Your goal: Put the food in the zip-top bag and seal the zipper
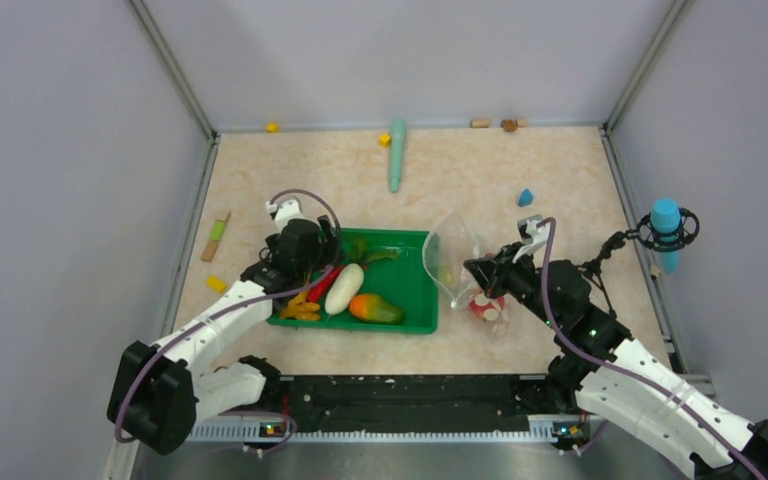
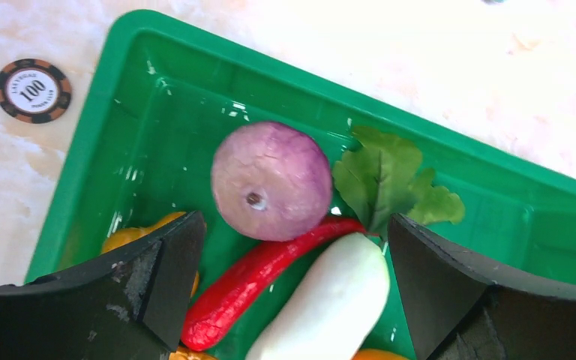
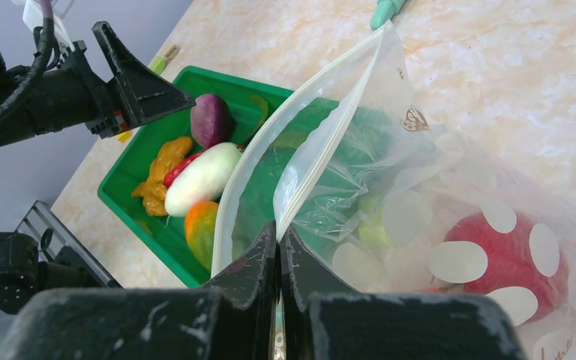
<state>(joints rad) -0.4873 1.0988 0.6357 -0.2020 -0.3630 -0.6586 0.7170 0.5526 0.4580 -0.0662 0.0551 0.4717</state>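
The green tray (image 1: 410,285) holds a purple onion (image 2: 270,180), red chili (image 2: 247,289), white radish (image 2: 330,300), green leaf (image 2: 382,180), orange-green mango (image 1: 375,308) and yellow-orange bunch (image 1: 300,308). My left gripper (image 2: 292,292) is open and empty, hovering low over the onion; it also shows in the top view (image 1: 308,262). My right gripper (image 3: 279,240) is shut on the mouth edge of the dotted zip-top bag (image 3: 420,187), right of the tray (image 1: 455,255). The zipper (image 3: 322,142) gapes open. A red tomato (image 3: 510,255) lies inside the bag.
A teal stick (image 1: 397,155), yellow blocks (image 1: 272,127), a blue block (image 1: 525,197) and wooden blocks (image 1: 479,123) lie toward the back wall. A poker chip (image 2: 32,90) sits left of the tray. A blue-tipped stand (image 1: 666,225) is at the right wall.
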